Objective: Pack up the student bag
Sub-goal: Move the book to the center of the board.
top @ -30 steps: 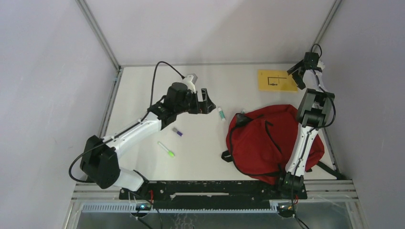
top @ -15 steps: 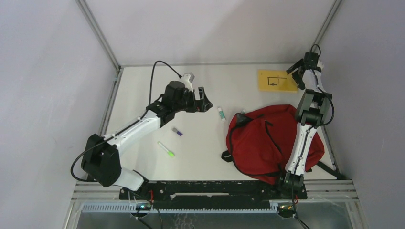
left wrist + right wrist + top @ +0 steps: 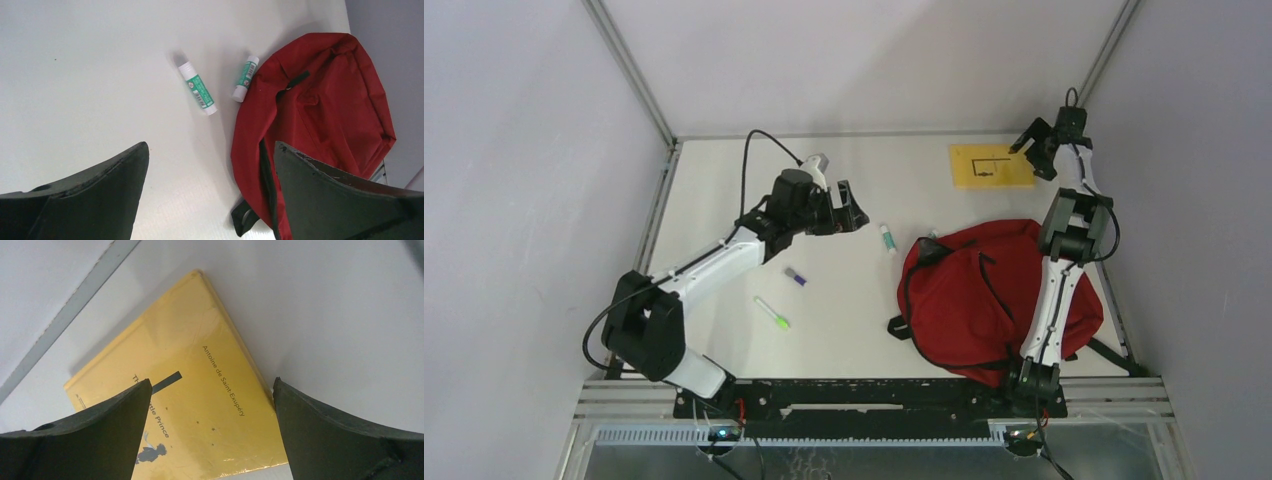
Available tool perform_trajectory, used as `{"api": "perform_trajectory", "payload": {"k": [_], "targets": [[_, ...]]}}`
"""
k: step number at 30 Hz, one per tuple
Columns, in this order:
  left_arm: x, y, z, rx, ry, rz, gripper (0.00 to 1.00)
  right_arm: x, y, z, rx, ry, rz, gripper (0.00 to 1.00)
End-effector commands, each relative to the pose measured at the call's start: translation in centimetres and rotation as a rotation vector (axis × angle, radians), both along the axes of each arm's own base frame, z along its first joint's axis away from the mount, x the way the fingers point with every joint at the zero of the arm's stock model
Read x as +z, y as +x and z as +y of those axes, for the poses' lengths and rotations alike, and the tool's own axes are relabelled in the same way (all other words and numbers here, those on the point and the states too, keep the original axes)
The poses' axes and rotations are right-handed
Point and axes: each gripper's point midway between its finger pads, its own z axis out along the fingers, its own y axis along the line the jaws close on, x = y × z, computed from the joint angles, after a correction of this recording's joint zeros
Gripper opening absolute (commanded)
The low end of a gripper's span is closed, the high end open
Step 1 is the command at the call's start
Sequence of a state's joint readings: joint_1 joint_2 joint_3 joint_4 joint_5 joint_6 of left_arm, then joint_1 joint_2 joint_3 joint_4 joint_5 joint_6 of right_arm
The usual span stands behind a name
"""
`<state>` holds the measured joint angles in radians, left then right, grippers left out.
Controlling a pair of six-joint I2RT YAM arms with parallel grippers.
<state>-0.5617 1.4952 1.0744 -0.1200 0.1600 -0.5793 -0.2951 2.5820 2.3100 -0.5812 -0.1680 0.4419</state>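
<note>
**Room.** Plain grey walls (image 3: 514, 150) on three sides. One metal post (image 3: 629, 70) runs into the far left corner and a second post (image 3: 1114, 45) into the far right.

**Surface.** White table (image 3: 904, 170), matt, with a black mounting rail (image 3: 874, 390) along its near edge.

**Items, left to right.**
1. Left arm (image 3: 714, 265), white and black, reaching over the left half of the table.
2. Green marker (image 3: 772, 312), lying flat, on the near left part of the table.
3. Small purple-capped piece (image 3: 795, 276), just beyond the marker; kind not clear.
4. Left gripper (image 3: 849, 205), jaws spread wide and holding nothing, above bare table.
5. Glue stick (image 3: 197, 90), white with a green label, lying alone.
6. Second glue stick (image 3: 245, 79), same kind, just beside the bag's far left edge.
7. Student bag (image 3: 954, 300), red with black straps, slumped flat on the right half of the table.
8. Yellow book (image 3: 990, 166), flat near the far right corner; the cover reads "Antoine de Saint-Exupéry".
9. Right gripper (image 3: 1036, 155), jaws wide apart and empty, poised over the book's right part.
10. Right arm (image 3: 1064, 235), rising from its base across the bag.

**Bag relative to the tools.** It lies to the right of the left gripper, with the first glue stick between them. It is on the near side of the right gripper, apart from it.
</note>
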Motion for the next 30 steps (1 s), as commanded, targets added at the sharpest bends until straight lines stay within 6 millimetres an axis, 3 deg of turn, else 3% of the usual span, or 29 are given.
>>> {"api": "perform_trajectory", "payload": {"k": [1, 6, 14, 17, 18, 24, 30], "targets": [[1.5, 1.4, -0.1, 0.027, -0.054, -0.007, 0.98, 0.5, 1.4, 4.7, 0.182, -0.02, -0.033, 0.99], [0.6, 0.7, 0.2, 0.027, -0.064, 0.015, 0.98, 1.4, 2.1, 6.6, 0.246, -0.114, -0.043, 0.98], [0.6, 2.0, 1.4, 0.068, -0.044, 0.024, 0.98, 2.4, 2.7, 12.8, 0.454, -0.326, -0.055, 0.99], [0.5, 2.7, 2.6, 0.096, -0.044, 0.038, 0.98, 2.1, 2.5, 14.0, 0.494, -0.406, -0.031, 0.99], [0.5, 3.0, 3.1, 0.108, -0.046, 0.043, 0.98, 1.9, 2.3, 16.0, 0.535, -0.426, -0.028, 0.99], [0.8, 4.3, 5.3, 0.159, -0.08, 0.058, 0.98, 0.5, 1.3, 20.4, 0.674, -0.59, 0.025, 1.0], [0.8, 4.5, 6.2, 0.175, -0.1, 0.074, 0.98, -0.6, -0.3, 24.1, 0.825, -0.552, 0.034, 1.0]]}}
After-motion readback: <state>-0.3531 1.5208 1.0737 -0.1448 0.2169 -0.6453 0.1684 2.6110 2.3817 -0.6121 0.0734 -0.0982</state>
